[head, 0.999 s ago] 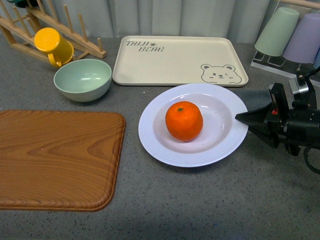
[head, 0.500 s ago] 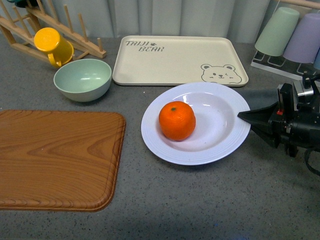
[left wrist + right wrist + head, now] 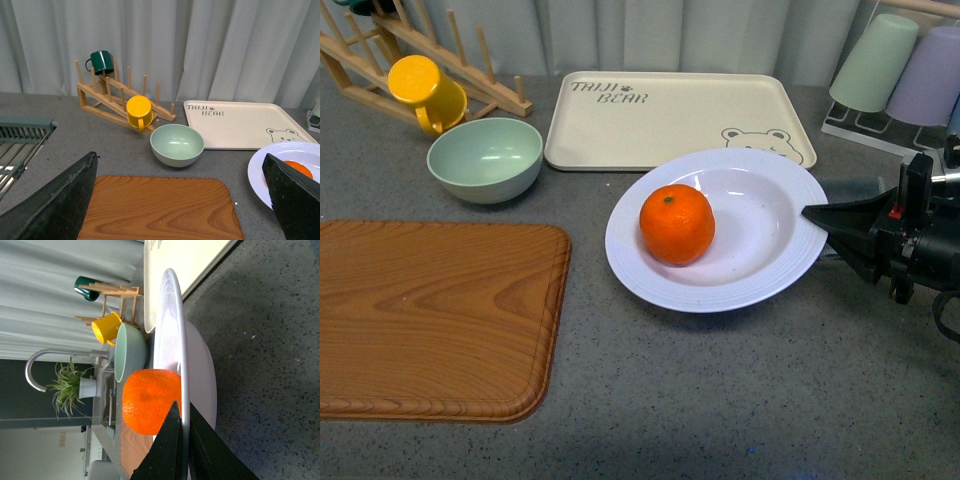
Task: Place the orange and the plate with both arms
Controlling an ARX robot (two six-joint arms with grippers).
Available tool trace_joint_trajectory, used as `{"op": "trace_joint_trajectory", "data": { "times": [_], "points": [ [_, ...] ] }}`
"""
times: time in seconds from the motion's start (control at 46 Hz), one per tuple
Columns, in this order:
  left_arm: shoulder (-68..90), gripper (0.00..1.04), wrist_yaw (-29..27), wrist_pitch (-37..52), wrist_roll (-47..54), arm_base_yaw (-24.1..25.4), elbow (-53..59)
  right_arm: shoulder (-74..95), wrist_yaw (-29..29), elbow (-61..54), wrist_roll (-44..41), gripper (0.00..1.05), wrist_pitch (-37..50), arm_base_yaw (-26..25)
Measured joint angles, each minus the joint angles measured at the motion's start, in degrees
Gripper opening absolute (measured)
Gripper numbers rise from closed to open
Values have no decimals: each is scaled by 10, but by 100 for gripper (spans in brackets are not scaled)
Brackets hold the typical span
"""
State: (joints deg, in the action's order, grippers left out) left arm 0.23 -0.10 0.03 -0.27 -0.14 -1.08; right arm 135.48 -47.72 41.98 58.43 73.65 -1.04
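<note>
Front view: the large round pale white-lavender plate (image 3: pixel 642 280) is held open side up, right of centre over the grey speckled counter (image 3: pixel 720 400). Its far rim overlaps the near edge of the beige rectangular tray (image 3: pixel 660 120) and hides the lower half of the printed bear face. The tray reads "TAIJI BEAR" beside a paw print. The round bright orange (image 3: pixel 677 224) lies in the plate's left half, its green stem dot on top and tipped slightly to the rear; being round, it has no long axis. The black right gripper (image 3: pixel 813 212) comes in from the right, pinched onto the plate's right rim, and its arm is cut off by the frame. A mint-green bowl (image 3: pixel 485 158), a yellow mug (image 3: pixel 425 92) on a wooden rack (image 3: pixel 470 55) and a wood-grain cutting board (image 3: pixel 430 315) stand well to the left.

Left wrist view: the left gripper (image 3: pixel 180 156) hangs above the board with its two black fingers (image 3: pixel 60 205) spread wide and nothing between them. One finger hides most of the orange (image 3: pixel 297 168), and the frame cuts off the plate (image 3: pixel 262 170).

Right wrist view: the plate's rim (image 3: pixel 172 340) shows edge-on, clamped between the two black fingers (image 3: pixel 167 450). The orange (image 3: pixel 150 400) lies just behind the rim. The plate's base is clear of the counter.
</note>
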Motion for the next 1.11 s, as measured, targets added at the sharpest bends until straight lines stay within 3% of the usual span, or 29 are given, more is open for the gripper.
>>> {"op": "trace_joint_trajectory", "data": {
  "times": [0.195,0.673,0.804,1.108],
  "points": [
    [0,98,0,0,0,0,0,2,-11,-2,38,2,57,3],
    [0,98,0,0,0,0,0,35,18,54,73,2,59,3],
    [0,98,0,0,0,0,0,71,36,193,122,2,43,7],
    [0,98,0,0,0,0,0,102,56,338,144,2,-26,14]
  ]
}}
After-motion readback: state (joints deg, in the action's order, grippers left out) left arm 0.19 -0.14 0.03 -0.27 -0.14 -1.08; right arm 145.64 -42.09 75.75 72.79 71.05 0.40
